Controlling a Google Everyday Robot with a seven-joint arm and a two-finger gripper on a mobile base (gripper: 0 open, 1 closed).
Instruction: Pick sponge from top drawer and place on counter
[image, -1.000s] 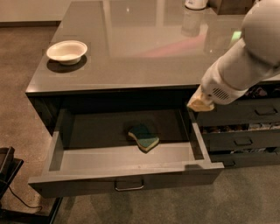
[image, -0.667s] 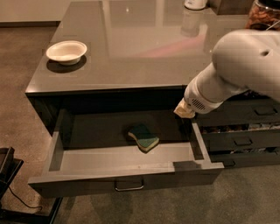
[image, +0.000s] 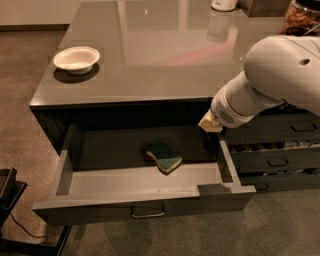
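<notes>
One sponge (image: 164, 156), green face up, lies on the floor of the open top drawer (image: 145, 196), right of centre and clear of every wall. Long axis diagonal, back-left to front-right. My gripper (image: 210, 123) hangs at the drawer's back right corner, just under the counter (image: 150, 60) edge. Sponge lies left of it, toward the drawer front, near. Gripper parted or closed: I cannot tell
</notes>
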